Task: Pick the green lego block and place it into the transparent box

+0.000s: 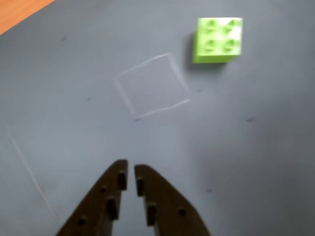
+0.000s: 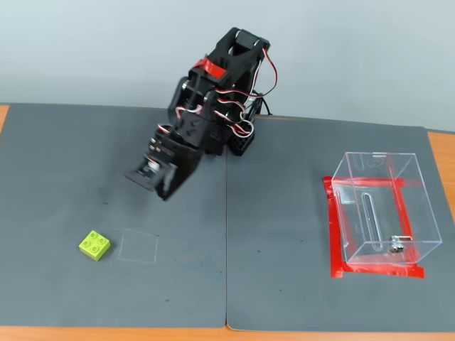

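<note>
The tool (image 1: 131,169) hangs above the grey mat (image 2: 142,298) with its two dark fingers nearly together, only a narrow slit between the tips, and nothing held. In the wrist view the green lego block (image 1: 218,40) lies ahead of the tool and off to its right, studs up, just beyond a faint square outline (image 1: 151,87) marked on the mat. In the fixed view the block (image 2: 94,245) sits low on the left, well apart from the transparent box (image 2: 384,213), which stands on red tape (image 2: 334,241) far to the right.

The step in hand looks like the approach. To do it well, the fingers should spread wider than the block before descending, the wrist should swing right until the block is centred between them, and the jaws should square up to two flat sides, since the block sits slightly turned.
</note>
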Available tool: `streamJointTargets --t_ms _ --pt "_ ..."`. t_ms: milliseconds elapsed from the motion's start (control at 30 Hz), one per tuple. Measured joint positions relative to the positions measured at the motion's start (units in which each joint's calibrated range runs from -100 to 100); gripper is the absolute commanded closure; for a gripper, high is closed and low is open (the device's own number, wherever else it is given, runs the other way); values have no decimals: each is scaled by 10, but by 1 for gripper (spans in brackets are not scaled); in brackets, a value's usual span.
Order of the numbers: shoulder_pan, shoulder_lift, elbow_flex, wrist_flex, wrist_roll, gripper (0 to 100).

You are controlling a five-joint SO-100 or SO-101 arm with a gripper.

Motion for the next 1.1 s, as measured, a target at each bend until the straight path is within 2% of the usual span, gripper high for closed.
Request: streamJointTargets --t_ms 267,467,567,833,1100 --pt "96 3 -22 0 0 98" --pt "114 70 -31 -49 3 98" --pt "114 120 -66 -71 28 97" --pt "119 254 -200 -74 87 78" --pt "119 358 -303 -76 141 69"
